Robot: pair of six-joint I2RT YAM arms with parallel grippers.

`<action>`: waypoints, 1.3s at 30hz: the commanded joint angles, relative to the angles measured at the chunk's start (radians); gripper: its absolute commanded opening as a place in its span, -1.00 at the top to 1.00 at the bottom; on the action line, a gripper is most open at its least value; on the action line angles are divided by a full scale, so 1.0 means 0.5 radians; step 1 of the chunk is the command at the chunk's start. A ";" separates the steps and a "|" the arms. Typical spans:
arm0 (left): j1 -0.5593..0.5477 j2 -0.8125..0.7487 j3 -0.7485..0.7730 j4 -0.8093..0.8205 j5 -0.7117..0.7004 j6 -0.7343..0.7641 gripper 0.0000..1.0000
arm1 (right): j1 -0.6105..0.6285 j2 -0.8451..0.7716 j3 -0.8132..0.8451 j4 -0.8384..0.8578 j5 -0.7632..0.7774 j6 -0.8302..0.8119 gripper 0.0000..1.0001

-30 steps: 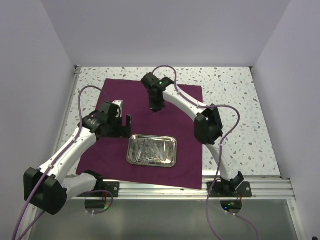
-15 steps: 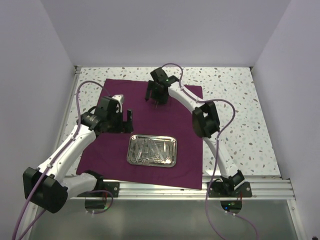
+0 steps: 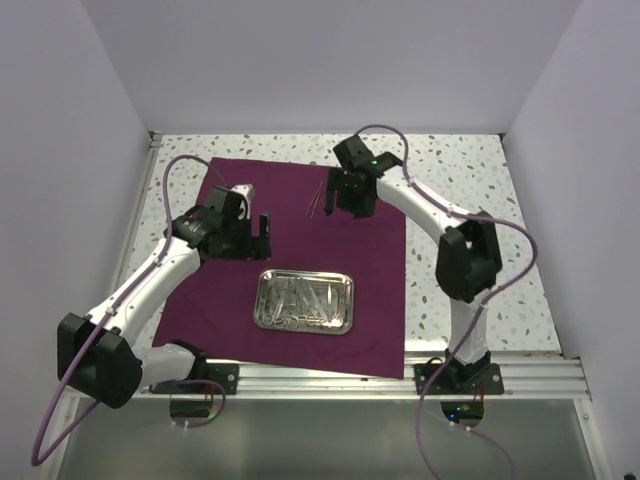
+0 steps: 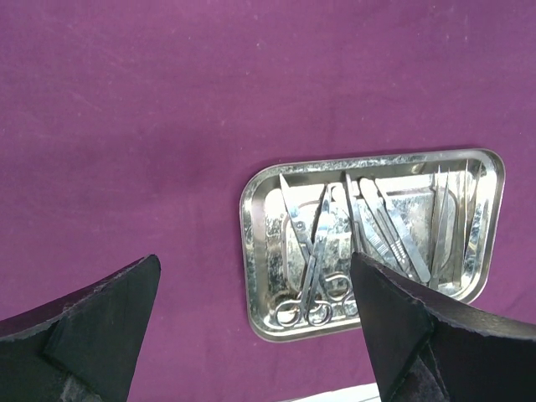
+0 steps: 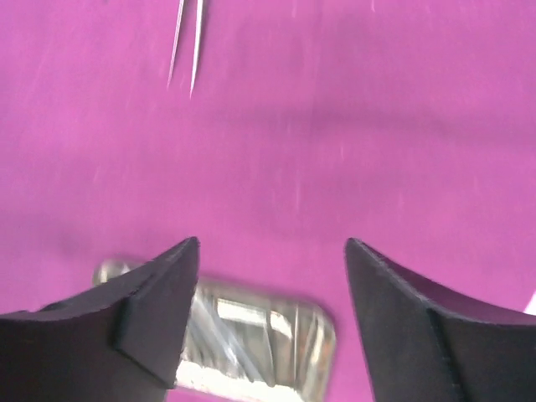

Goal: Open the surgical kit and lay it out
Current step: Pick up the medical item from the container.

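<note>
Across the speckled counter a purple cloth lies spread flat, covering most of the middle and the near side. Over the cloth's left half hangs the left claw, its fingers spread wide with nothing between them; its camera looks down on the tray. Over the far part of the cloth hangs the right claw, fingers likewise spread and holding nothing. A shiny steel tray sits on the near middle of the cloth, long side running left to right, well apart from both claws. Inside it thin silver instruments lie packed side by side: ring-handled scissors toward one end, straight-handled tools beside them. One pair of tweezers lies alone on the far cloth, outside the tray, just beyond the right claw's fingers and apart from them, its tips slightly parted.
</note>
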 commanded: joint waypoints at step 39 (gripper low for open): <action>0.002 -0.089 -0.241 0.236 0.017 0.114 -0.94 | 0.604 -0.518 -1.198 0.085 -0.046 0.245 0.22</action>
